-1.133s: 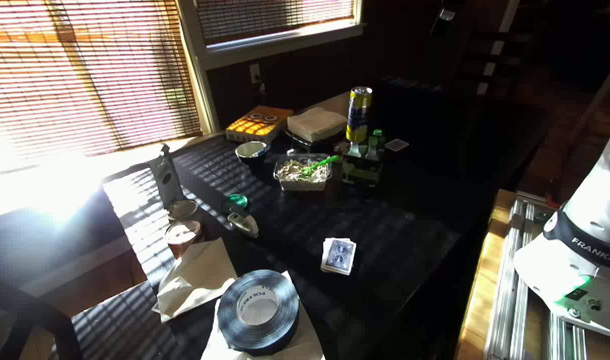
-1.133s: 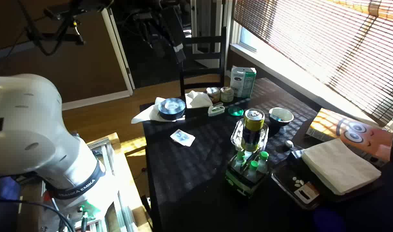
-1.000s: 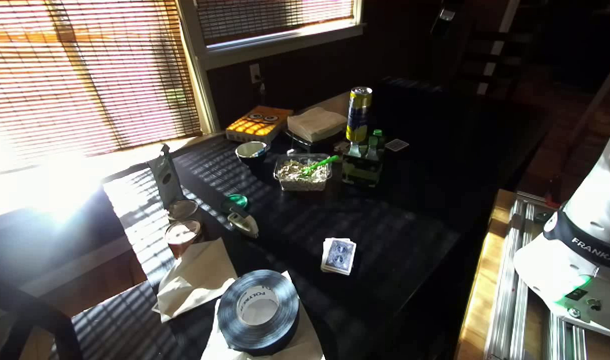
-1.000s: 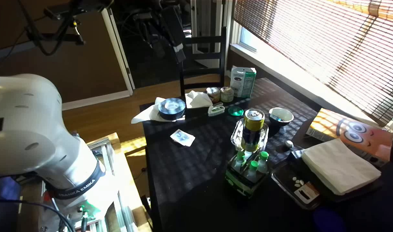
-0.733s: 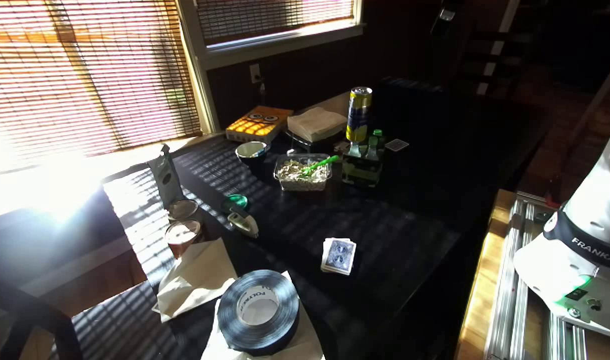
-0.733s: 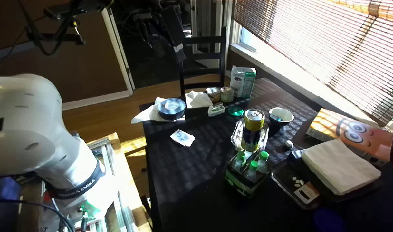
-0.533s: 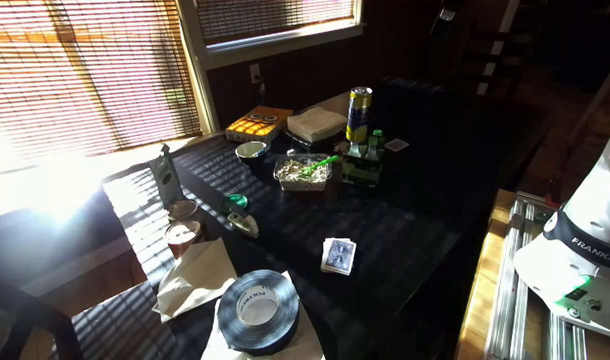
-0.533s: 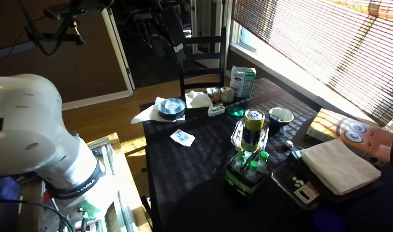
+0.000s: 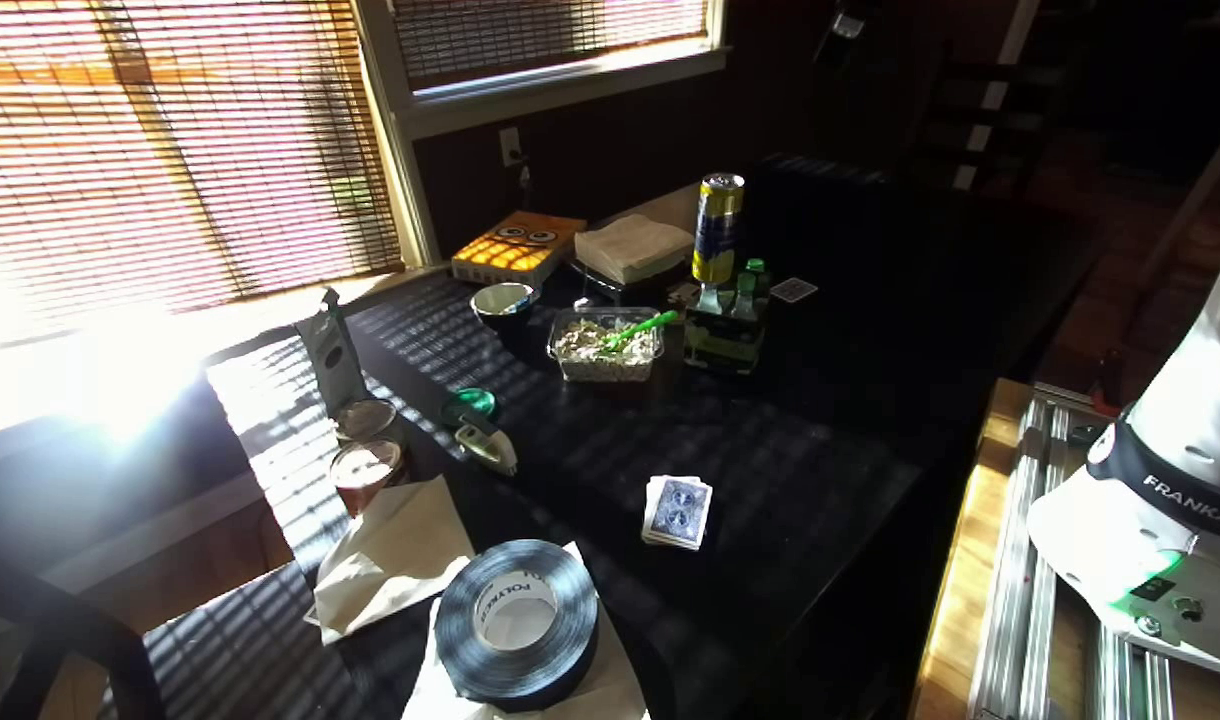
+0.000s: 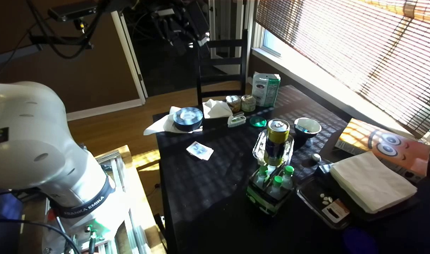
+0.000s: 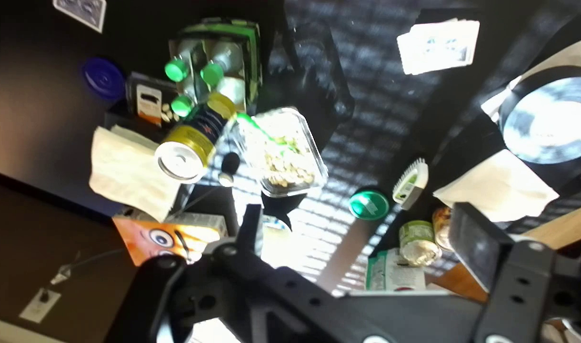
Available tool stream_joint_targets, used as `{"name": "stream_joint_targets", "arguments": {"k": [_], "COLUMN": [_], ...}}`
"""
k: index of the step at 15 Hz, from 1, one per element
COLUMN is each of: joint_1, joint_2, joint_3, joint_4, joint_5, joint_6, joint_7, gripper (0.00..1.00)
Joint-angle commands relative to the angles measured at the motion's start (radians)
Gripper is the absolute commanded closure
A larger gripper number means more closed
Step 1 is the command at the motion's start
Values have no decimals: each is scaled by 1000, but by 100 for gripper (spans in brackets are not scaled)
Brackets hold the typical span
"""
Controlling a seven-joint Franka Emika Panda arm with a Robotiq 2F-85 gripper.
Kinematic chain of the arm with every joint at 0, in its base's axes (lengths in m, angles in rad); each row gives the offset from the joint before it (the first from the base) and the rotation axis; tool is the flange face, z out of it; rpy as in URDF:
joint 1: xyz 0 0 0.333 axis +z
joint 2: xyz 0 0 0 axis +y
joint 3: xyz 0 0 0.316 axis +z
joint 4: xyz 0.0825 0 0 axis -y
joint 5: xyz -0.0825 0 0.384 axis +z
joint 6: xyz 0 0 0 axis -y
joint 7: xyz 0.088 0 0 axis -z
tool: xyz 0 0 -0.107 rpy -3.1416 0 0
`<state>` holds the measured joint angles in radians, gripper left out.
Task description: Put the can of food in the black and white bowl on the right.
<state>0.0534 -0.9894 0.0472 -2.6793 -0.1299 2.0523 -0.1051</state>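
Observation:
Two short food cans stand side by side near the table's end: a green-labelled can [image 10: 248,103] and a brown-orange can [image 10: 233,103]. Both also show in the wrist view, the green can [image 11: 418,242] between the jaws and the brown can [image 11: 441,227] partly behind a finger. The bowl [image 10: 307,127], dark outside and white inside, holds a small blue-and-white item; it also shows in an exterior view [image 9: 503,303]. In the wrist view the bowl [image 11: 276,238] is washed out by glare and partly hidden by a finger. My gripper [image 11: 359,214] is open and empty, high above the table.
A white-green pouch [image 10: 266,90] stands beside the cans. A brush [image 10: 237,120], green lid [image 10: 258,121], napkin [image 10: 216,109] and tape roll [image 10: 188,119] lie nearby. A food container [image 9: 606,345], tall yellow-blue can [image 9: 718,230] and bottle carrier [image 9: 725,340] stand mid-table.
My gripper and arm have shifted: the gripper moved right and slightly up in an exterior view showing the arm's shoulder, and left in the opposite view. Objects on the table have not moved.

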Motion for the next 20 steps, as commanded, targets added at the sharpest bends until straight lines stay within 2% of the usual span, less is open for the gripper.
{"name": "stream_joint_targets", "arguments": {"k": [1, 5, 8, 10, 14, 20], "joint_1": [95, 207, 249, 237, 177, 142], "joint_2": [194, 379, 561, 677, 907, 1150], "joint_3": [35, 34, 66, 97, 157, 118], "joint_4": [60, 124, 226, 308, 461, 560], "joint_5": [49, 117, 126, 101, 29, -114], "joint_6": [157, 331, 353, 320, 311, 344], "joint_7": [-4, -59, -74, -58, 58, 215], "gripper": [0, 0, 0, 0, 0, 0]}}
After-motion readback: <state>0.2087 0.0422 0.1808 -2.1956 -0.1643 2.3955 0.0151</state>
